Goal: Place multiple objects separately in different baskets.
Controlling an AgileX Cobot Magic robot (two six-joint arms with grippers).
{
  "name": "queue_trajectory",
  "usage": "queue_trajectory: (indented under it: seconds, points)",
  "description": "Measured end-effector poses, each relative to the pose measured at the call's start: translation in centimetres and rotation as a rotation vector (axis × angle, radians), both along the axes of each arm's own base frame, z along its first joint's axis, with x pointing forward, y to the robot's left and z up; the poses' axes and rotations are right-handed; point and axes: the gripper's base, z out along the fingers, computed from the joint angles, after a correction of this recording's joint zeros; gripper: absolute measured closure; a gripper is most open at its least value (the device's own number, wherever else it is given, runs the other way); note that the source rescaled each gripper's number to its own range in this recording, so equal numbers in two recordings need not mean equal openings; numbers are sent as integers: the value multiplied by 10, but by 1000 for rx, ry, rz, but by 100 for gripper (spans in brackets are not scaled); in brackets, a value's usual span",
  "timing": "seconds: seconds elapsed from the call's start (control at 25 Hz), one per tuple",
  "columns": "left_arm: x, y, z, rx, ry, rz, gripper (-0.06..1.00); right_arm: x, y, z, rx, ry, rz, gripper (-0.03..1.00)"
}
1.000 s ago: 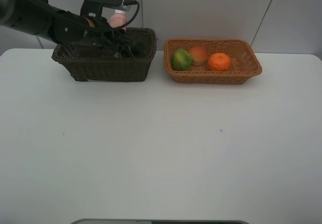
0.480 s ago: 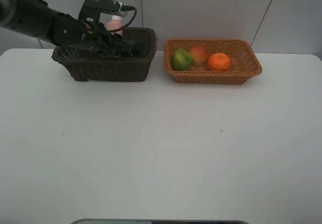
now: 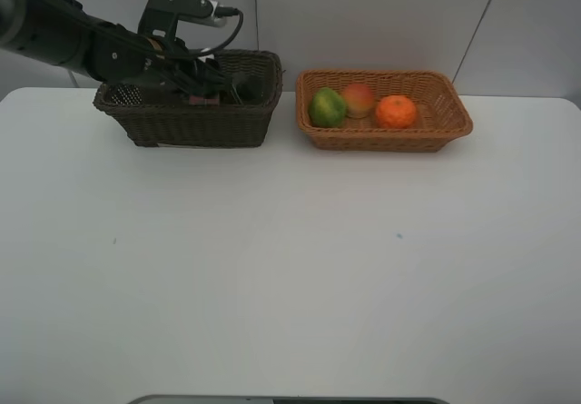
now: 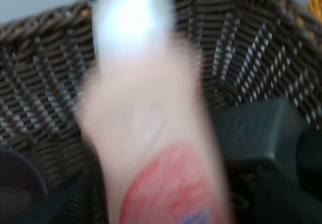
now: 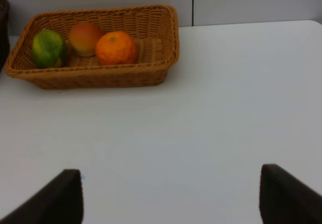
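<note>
Pink bottle [image 4: 151,133] inside dark wicker basket [image 3: 195,118], 3 fruits apart

The left arm [image 3: 82,41] is reaching in from the left edge of the high view, its gripper [image 3: 213,91] dipping low and apparently spreading apart, though blur is hiding the tips. The right gripper [image 5: 171,194] is hovering, fingers [image 5: 65,196] standing wide apart.

Three cameras, one shared basket

The high camera looks down across the tabletop [image 3: 290,268] toward 12 o'clock; the left wrist sits close inside the dark basket [image 4: 45,83], blurred; the right wrist faces the tan basket [image 5: 100,75], also seen from above at 1 o'clock.
</note>
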Motion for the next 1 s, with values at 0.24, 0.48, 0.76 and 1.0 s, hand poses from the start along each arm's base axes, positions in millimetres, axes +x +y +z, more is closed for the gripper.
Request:
queue_trajectory:
  seconds: [0.24, 0.48, 0.76, 1.0]
  points:
    - [-1, 0, 3, 0, 1, 2, 2, 0, 0, 0, 0, 0, 0, 34]
    - [-9, 9, 30, 22, 35, 25, 1, 0, 0, 0, 0, 0, 0, 34]
    - [-32, 33, 70, 6, 179, 134, 1, 0, 0, 0, 0, 0, 0, 34]
    - [-71, 67, 102, 15, 279, 217, 1, 0, 0, 0, 0, 0, 0, 34]
